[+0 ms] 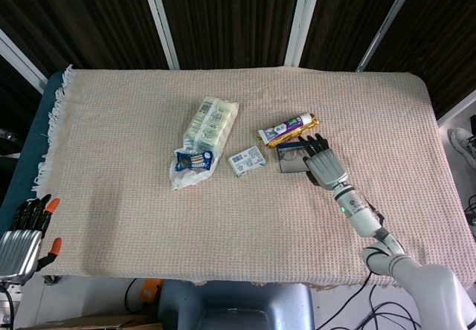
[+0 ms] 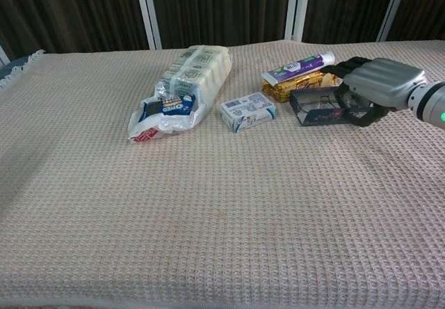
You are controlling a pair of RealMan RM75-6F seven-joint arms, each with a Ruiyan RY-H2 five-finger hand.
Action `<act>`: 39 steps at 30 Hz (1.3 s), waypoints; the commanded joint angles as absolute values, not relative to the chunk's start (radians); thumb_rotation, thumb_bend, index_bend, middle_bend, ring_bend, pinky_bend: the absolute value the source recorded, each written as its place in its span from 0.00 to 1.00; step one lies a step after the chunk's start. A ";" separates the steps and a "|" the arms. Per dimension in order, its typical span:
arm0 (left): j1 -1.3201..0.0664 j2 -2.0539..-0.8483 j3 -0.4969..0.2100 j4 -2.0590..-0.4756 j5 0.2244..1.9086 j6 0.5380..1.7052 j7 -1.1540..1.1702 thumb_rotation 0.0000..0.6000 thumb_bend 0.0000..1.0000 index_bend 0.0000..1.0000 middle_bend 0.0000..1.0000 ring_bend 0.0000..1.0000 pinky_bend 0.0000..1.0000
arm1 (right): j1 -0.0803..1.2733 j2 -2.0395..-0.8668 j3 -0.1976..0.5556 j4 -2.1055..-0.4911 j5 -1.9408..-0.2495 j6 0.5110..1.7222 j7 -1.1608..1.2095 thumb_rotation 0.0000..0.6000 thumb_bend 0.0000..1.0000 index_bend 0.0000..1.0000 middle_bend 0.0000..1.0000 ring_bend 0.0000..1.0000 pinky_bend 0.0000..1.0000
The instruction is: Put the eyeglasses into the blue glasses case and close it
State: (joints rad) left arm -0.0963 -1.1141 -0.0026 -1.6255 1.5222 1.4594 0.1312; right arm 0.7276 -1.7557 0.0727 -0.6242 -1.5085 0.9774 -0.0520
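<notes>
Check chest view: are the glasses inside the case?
Yes, the eyeglasses lie inside the part-open blue glasses case, under the right hand.

The glasses case point(image 2: 321, 107) is being covered from the right by the right hand point(image 2: 372, 86), with the eyeglasses point(image 2: 325, 102) lying in it. Behind it the snack bar point(image 2: 300, 83) and tube point(image 2: 300, 64) are lying. Left of it the small box point(image 2: 247, 111) is sitting, and further left the bag point(image 2: 182, 86). The left hand point(image 1: 21, 237) is hanging off the desk point(image 2: 208, 218).

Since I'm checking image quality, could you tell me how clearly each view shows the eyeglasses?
Head view: evenly lit and sharp, but the right robot hand covers the blue glasses case. Chest view: thin wire-framed eyeglasses faintly visible inside the half-closed case, shadowed by the hand.
</notes>
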 commanded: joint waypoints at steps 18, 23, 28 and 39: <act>-0.091 -1.113 0.004 -1.626 1.538 1.468 0.127 1.00 0.41 0.00 0.00 0.01 0.06 | 0.549 -1.529 -0.074 -1.003 -1.616 1.183 -0.049 1.00 0.70 0.72 0.13 0.00 0.01; -0.092 -1.114 0.004 -1.627 1.538 1.465 0.132 1.00 0.41 0.00 0.00 0.01 0.06 | 0.547 -1.480 -0.084 -1.089 -1.630 1.177 -0.027 1.00 0.70 0.72 0.13 0.00 0.00; -0.092 -1.113 0.003 -1.626 1.536 1.464 0.130 1.00 0.41 0.00 0.00 0.01 0.06 | 0.547 -1.462 -0.055 -1.116 -1.605 1.170 -0.003 1.00 0.70 0.72 0.13 0.00 0.00; -0.100 -1.116 0.000 -1.628 1.522 1.444 0.140 1.00 0.41 0.00 0.00 0.01 0.06 | 0.587 -1.491 0.016 -1.029 -1.521 1.065 0.043 1.00 0.70 0.72 0.13 0.00 0.00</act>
